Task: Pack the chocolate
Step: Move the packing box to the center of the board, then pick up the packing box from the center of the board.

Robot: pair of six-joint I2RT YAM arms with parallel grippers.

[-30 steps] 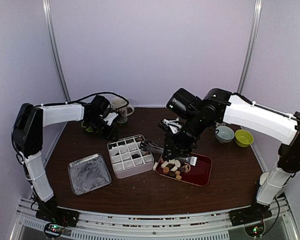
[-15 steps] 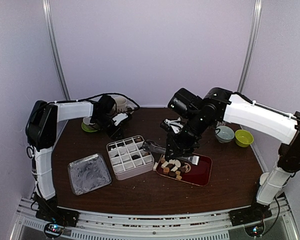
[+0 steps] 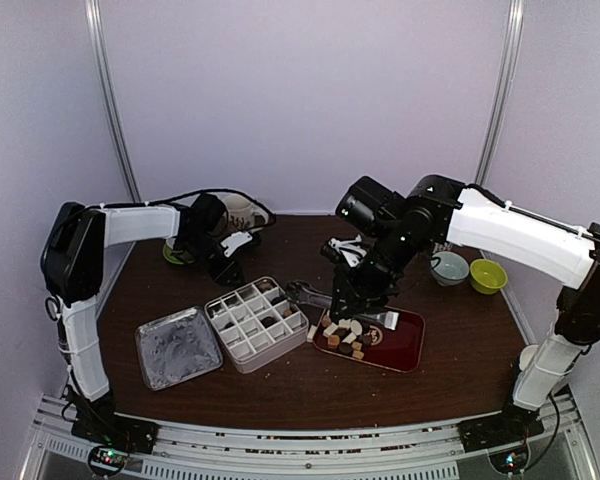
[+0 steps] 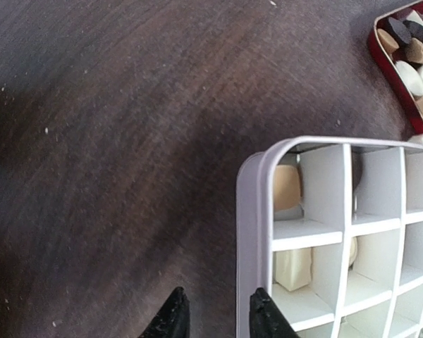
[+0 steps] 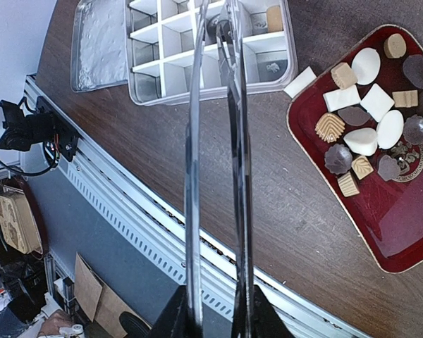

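Note:
Several small chocolate pieces [image 5: 366, 141] in white, tan and dark brown lie in the red tray [image 3: 405, 345]. One white piece [image 5: 299, 82] lies on the table between the tray and the white divided box [image 3: 233, 340]. The box holds a tan piece [image 4: 285, 186] and a cream piece [image 4: 294, 267]. My right gripper [image 3: 358, 292] is shut on long metal tongs [image 5: 234, 141]. Their tips hang over a box cell, with a dark piece [image 5: 213, 29] at them; I cannot tell whether it is held. My left gripper [image 4: 217, 320] is open and empty, with one fingertip against the box's rim [image 4: 250, 211].
A foil-lined lid [image 3: 178, 347] lies left of the box. A mug [image 3: 242, 213] and a green bowl [image 3: 173, 253] stand at the back left. A grey-blue bowl [image 3: 448, 267] and a yellow-green bowl [image 3: 488, 275] stand at the right.
My left gripper has come in from the back left to the box's far corner. The box has turned and slid a little toward the front left. My right arm has hardly moved.

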